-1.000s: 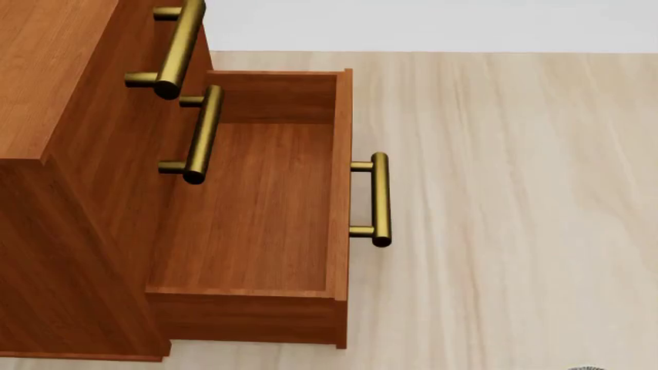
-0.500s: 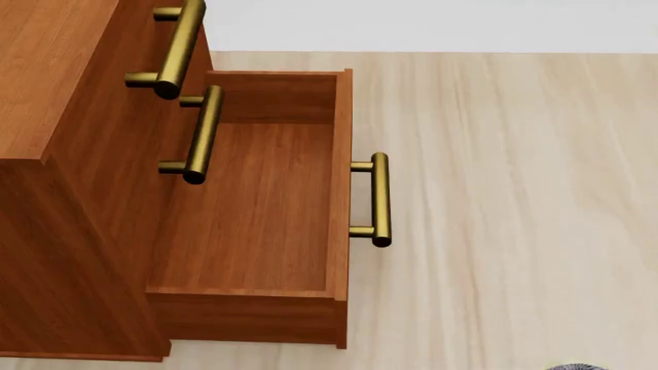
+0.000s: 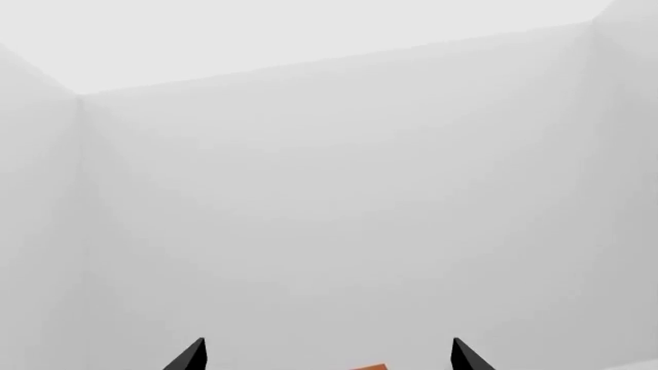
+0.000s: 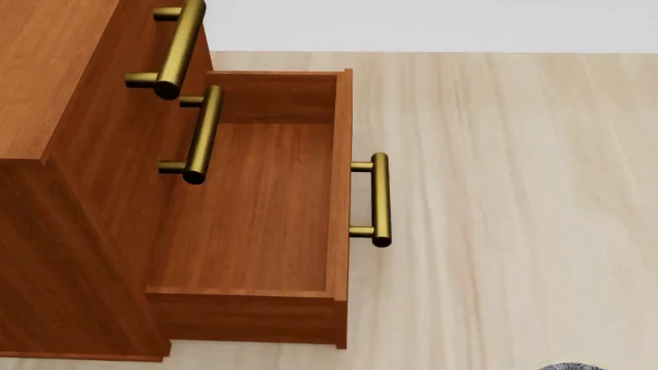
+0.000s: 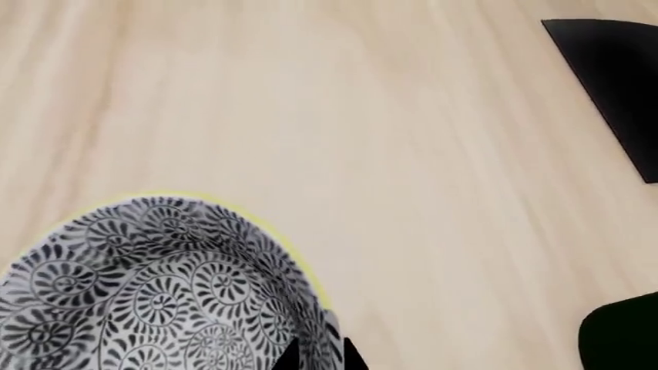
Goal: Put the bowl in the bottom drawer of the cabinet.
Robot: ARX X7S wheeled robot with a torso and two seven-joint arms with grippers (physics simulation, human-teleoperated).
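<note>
The bowl (image 5: 154, 285), blue-grey floral with a pale yellow rim, fills the near part of the right wrist view above the pale wood floor. My right gripper (image 5: 320, 356) is shut on its rim, one fingertip inside and one outside. In the head view only a sliver of the bowl (image 4: 565, 367) shows at the lower edge. The cabinet (image 4: 62, 92) stands at the left, and its bottom drawer (image 4: 246, 208) is pulled out and empty, brass handle (image 4: 380, 199) facing right. My left gripper (image 3: 327, 356) is open, pointing at white walls, with nothing between its tips.
Two shut drawer fronts with brass handles (image 4: 180, 46) (image 4: 203, 132) overhang the open drawer. Pale wood floor (image 4: 514, 193) spreads right of the cabinet. Two black shapes (image 5: 617, 77) (image 5: 622, 335) lie on the floor in the right wrist view. A small orange-brown patch (image 3: 370, 367) shows between the left fingertips.
The sliver of the bowl at the head view's lower right edge has crept slightly left and further into view. The cabinet and drawer have not moved.
</note>
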